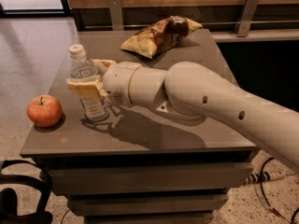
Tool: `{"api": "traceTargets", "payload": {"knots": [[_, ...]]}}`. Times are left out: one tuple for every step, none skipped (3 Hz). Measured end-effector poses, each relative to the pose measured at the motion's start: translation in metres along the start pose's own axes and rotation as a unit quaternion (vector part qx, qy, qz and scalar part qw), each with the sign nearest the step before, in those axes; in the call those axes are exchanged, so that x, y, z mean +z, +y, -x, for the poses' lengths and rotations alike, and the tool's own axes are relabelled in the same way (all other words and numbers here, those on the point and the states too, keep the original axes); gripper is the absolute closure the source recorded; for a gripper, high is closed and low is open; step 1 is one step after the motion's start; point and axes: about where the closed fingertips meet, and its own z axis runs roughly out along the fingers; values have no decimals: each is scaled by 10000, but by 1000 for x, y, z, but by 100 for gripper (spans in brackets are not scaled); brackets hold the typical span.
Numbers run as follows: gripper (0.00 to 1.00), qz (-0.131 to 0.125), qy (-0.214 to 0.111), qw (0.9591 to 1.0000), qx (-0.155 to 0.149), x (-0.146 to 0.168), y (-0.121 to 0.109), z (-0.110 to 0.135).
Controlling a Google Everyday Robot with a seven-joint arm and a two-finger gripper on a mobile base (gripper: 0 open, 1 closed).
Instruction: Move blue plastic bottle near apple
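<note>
The blue plastic bottle (92,105), clear with a white cap, stands upright on the grey table (154,134) near its left side. The red-orange apple (44,110) sits at the table's front left corner, a short gap to the left of the bottle. My gripper (83,73) reaches in from the right at the bottle's mid height. One finger (86,88) lies across the bottle's front and the other sits behind it, and the gripper is opening around the bottle. The bottle's base rests on the table.
A yellow-and-brown snack bag (161,35) lies at the back of the table. My thick arm (210,101) spans the table's right half. The table's left and front edges drop to the floor. Black cables (23,195) lie on the floor at the lower right.
</note>
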Motion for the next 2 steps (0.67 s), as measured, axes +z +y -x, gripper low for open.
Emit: {"api": "traceTargets", "payload": {"knots": [[11,1,0,10000,-1,0,0,0],[0,14,0,10000,-12,1,2,1]]}}
